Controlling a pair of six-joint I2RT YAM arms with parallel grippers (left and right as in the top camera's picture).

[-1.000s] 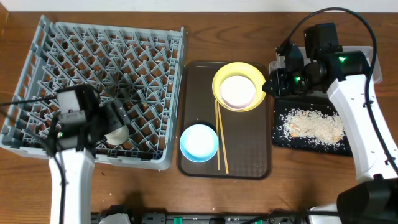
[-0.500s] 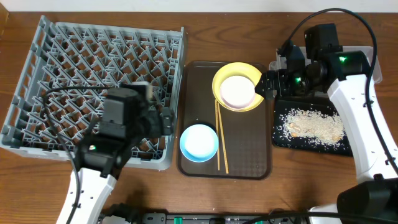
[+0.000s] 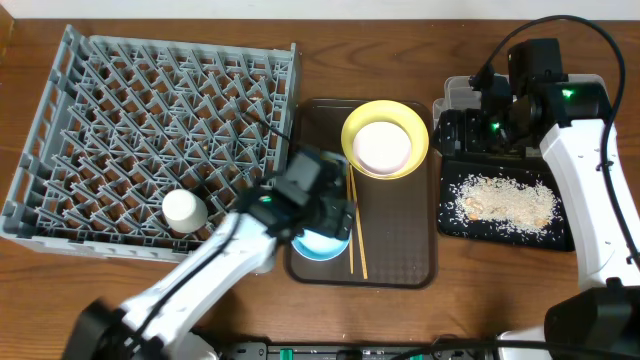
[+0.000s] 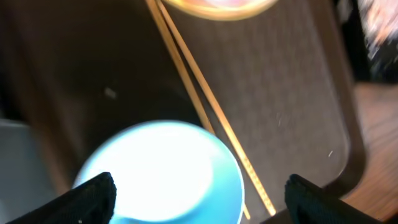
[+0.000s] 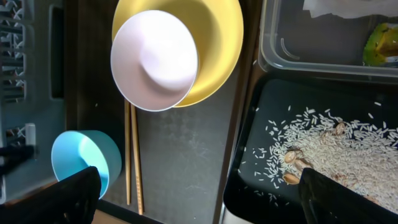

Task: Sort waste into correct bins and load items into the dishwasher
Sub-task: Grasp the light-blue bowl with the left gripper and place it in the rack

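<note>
My left gripper [image 3: 328, 215] [image 4: 199, 199] hovers open over the light blue bowl [image 3: 320, 243] [image 4: 161, 171], one finger on each side, on the brown tray. The chopsticks [image 3: 356, 230] [image 4: 199, 93] lie just right of the bowl. The white bowl [image 3: 383, 146] [image 5: 155, 59] sits in the yellow plate [image 3: 412, 120] [image 5: 217, 50]. An off-white cup [image 3: 183, 210] stands in the grey dishwasher rack [image 3: 150, 100]. My right gripper [image 3: 447, 130] [image 5: 211, 199] is open and empty, above the gap between both trays. The clear tub [image 5: 311, 53] holds the napkin [image 5: 329, 7] and the wrapper [image 5: 379, 43]. Rice crumbs [image 3: 500, 198] [image 5: 336, 146] lie in the black tray [image 3: 555, 238].
The brown serving tray [image 3: 400, 250] lies between the rack and the black tray. My left arm stretches from the table's front edge across the rack's near right corner. Bare wooden table [image 3: 470, 300] shows in front of the trays.
My left arm has swung right from the rack to above the blue bowl, leaving the cup in the rack. My right arm has drawn back slightly to the right.
</note>
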